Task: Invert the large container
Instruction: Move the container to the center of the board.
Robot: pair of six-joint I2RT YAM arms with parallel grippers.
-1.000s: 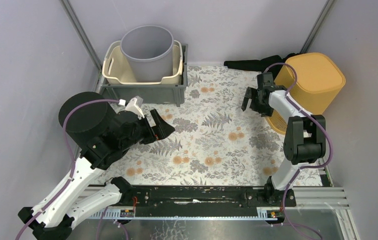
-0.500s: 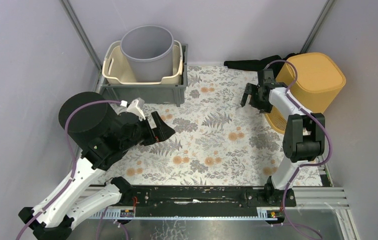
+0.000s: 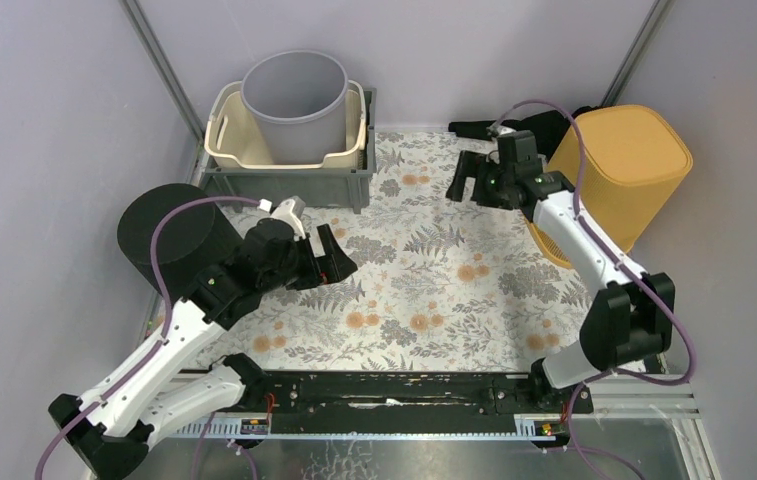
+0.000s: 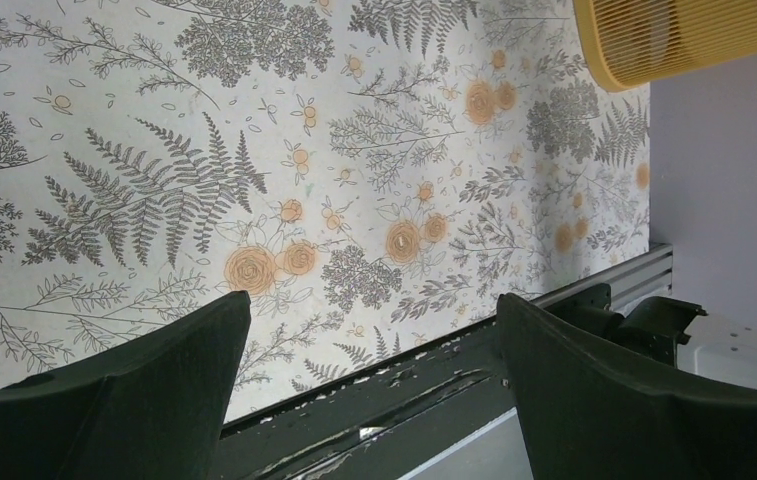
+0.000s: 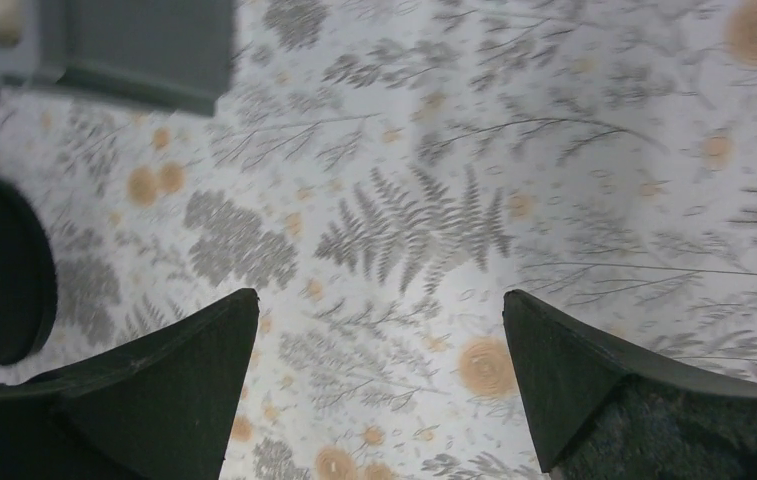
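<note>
Floral table [image 3: 424, 290], yellow slatted container [image 3: 626, 160], base up

The large container [image 3: 626, 160], a yellow bin of rounded-square outline, is set at the far right of the bench [image 3: 424, 270]. Its closed, smooth base is turned upward, while its slatted band and open end are turned down toward the bench. In the left wrist view, only its slatted yellow edge [image 4: 674, 35] is shown.

Five containers [image 3: 634, 165] [image 3: 169, 235] [image 3: 294, 95] [image 3: 222, 142] [image 3: 284, 186], one black cloth [image 3: 476, 128] and two hands [image 3: 339, 252] [image 3: 462, 178] are present.
</note>
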